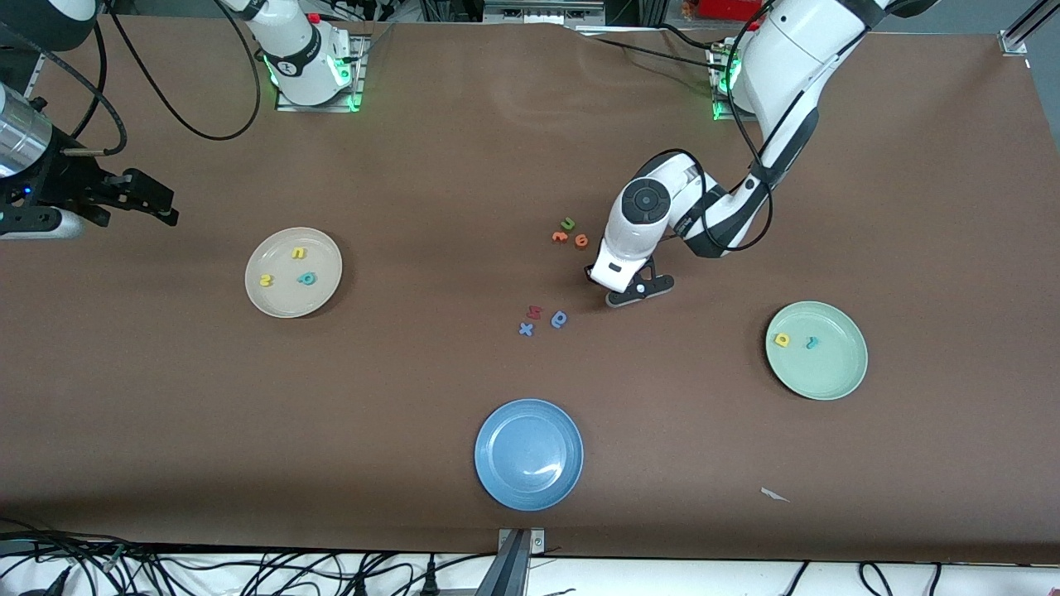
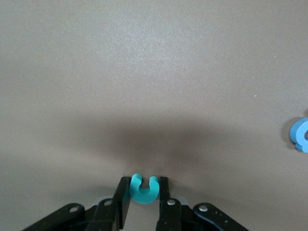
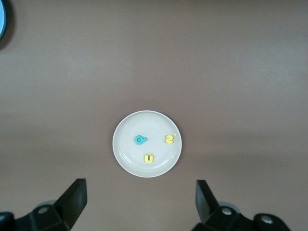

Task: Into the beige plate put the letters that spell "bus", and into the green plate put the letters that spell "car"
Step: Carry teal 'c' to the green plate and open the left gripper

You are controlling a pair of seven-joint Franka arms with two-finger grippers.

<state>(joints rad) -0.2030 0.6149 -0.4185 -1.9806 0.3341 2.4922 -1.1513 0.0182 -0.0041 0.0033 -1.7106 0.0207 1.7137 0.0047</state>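
The left hand [image 2: 144, 204] is down at the surface [image 1: 464, 149], its fingers [image 2: 124, 199] clenched on the teal "c" [image 2: 143, 188], which sits pinched between them. The blue round letter [image 1: 559, 319] and the red letter [image 1: 534, 312] lie near this hand toward the right arm's end, with orange letters and a green one also close by. The green plate [image 1: 836, 377], holding the yellow "a" [image 1: 782, 339] and the teal "r" [image 1: 812, 342], lies well apart. The left arm bends low from its base. The right hand [image 3: 142, 202] waits released, high over the beige plate [image 3: 126, 159] with the teal "b" [image 3: 140, 140], yellow "u" [image 3: 148, 158] and yellow "s" [image 3: 169, 139].
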